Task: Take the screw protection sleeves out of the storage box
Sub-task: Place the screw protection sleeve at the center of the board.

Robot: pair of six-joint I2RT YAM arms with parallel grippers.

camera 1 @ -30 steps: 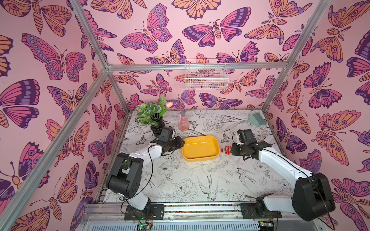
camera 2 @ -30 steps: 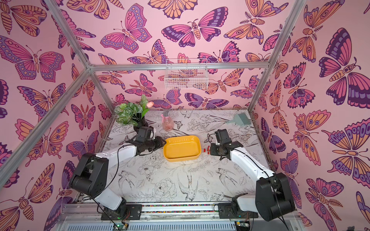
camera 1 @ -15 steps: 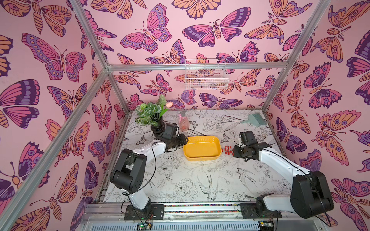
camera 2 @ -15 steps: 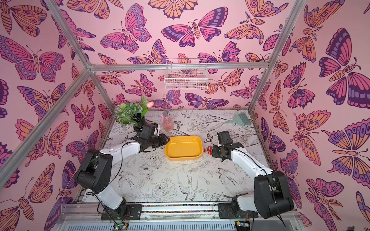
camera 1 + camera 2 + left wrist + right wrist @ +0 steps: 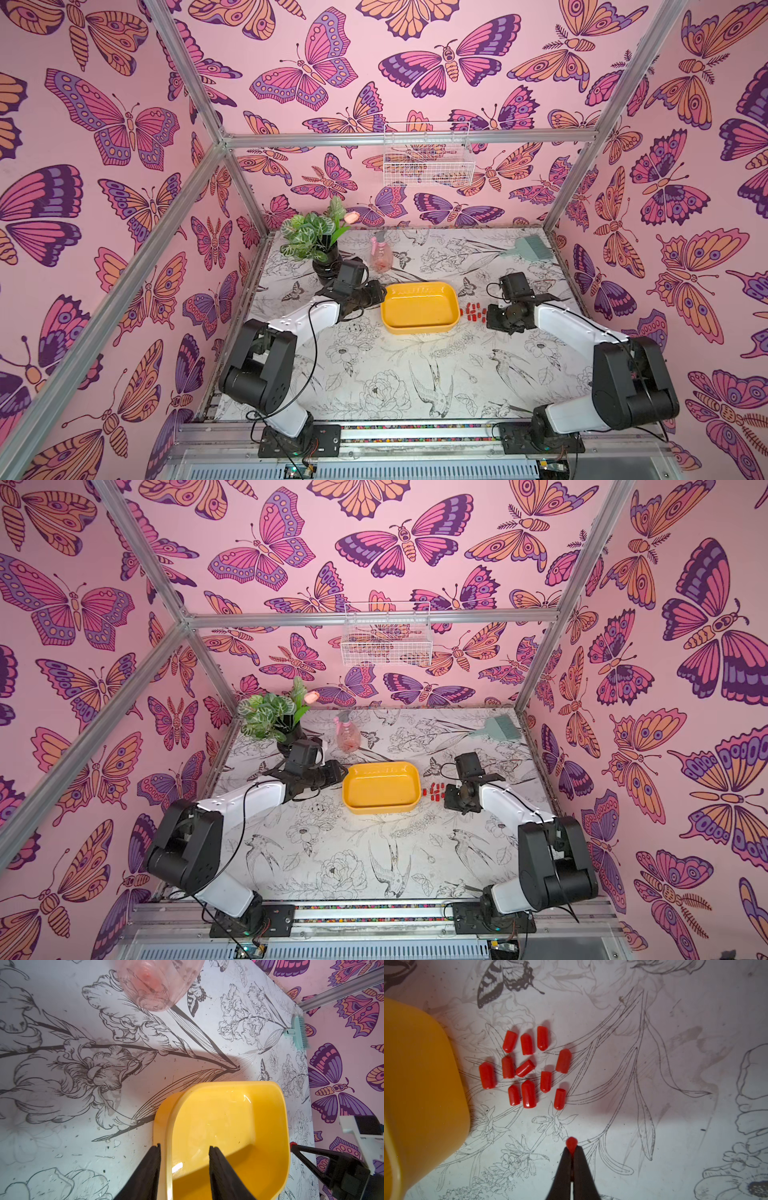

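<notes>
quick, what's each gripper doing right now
left gripper: open, astride the rim of the shallow yellow plastic tray
right gripper: shut on one tiny red cylindrical sleeve

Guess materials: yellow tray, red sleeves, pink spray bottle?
Yellow tray: likely molded plastic, glossy; sharp highlights, rounded corners.
Red sleeves: probably soft vinyl or rubber, slight sheen; the one pinched in the right gripper looks squeezed to a teardrop.
Pink spray bottle: thin tinted plastic, see-through; drawn lines show through it.
</notes>
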